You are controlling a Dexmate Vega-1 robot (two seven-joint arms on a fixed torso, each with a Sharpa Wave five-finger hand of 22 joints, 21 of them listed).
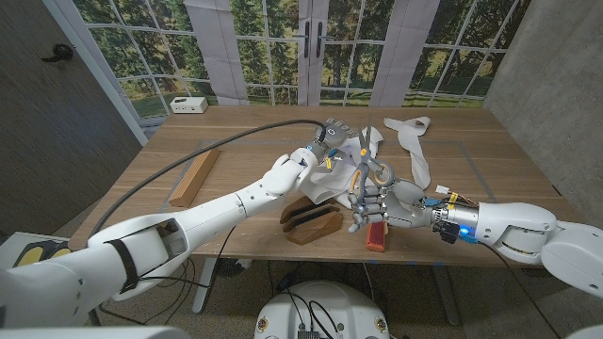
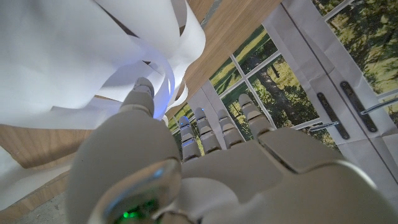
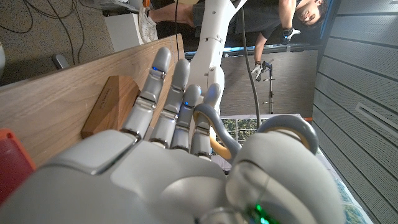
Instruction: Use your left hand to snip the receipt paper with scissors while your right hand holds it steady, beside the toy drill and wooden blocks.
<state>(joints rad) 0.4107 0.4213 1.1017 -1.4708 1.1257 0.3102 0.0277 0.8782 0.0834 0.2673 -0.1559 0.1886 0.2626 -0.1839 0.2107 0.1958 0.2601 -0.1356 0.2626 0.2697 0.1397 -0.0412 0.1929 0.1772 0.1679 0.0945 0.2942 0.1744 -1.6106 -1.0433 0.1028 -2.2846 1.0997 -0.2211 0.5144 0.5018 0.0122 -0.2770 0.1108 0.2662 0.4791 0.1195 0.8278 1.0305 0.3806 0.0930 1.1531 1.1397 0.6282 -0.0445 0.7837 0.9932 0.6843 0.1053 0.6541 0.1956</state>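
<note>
From the head view, the right hand [image 1: 377, 202] near the table's front edge grips the grey handles of the scissors [image 1: 368, 162], whose blades point away toward the left hand [image 1: 330, 139]. That hand hovers over the white receipt paper [image 1: 407, 141], which lies curled across the middle of the wooden table [image 1: 254, 127]; its fingers are spread, though whether they pinch the paper I cannot tell. The left wrist view adds loops of paper [image 2: 93, 56] just beyond its fingertips [image 2: 144, 87]. The right wrist view shows a grey handle loop [image 3: 283, 127] around the thumb (and a wooden block [image 3: 112, 106] beyond). A slotted wooden block [image 1: 311, 221] and a red object [image 1: 377, 235] sit beside the right hand.
</note>
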